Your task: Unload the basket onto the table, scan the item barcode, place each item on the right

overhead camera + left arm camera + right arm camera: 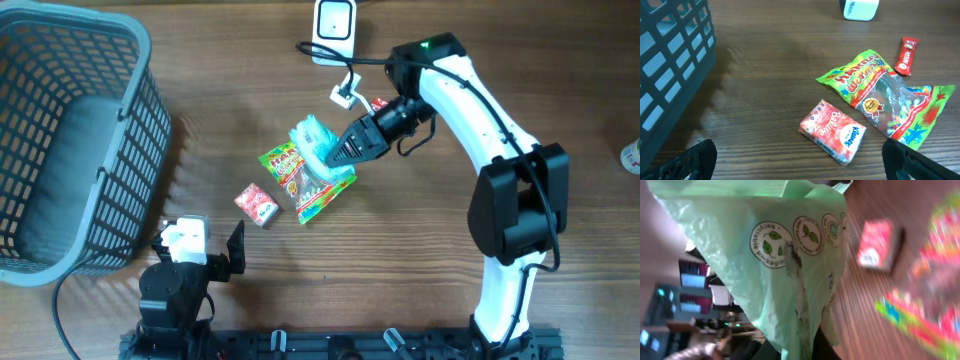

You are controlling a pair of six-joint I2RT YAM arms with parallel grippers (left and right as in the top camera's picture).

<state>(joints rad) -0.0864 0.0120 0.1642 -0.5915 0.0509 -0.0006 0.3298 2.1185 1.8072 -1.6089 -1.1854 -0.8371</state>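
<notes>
We see a pale green pack (740, 230) printed with leaf emblems, a green-and-red gummy-worm bag (875, 95), a red-and-white Kleenex pack (832, 131) and a grey lattice basket (140, 130).

Overhead looks straight down; left wrist skims low, oblique; right wrist is close-up. First two share the green-red plastic sweet bag (303, 188) (875, 95).
</notes>
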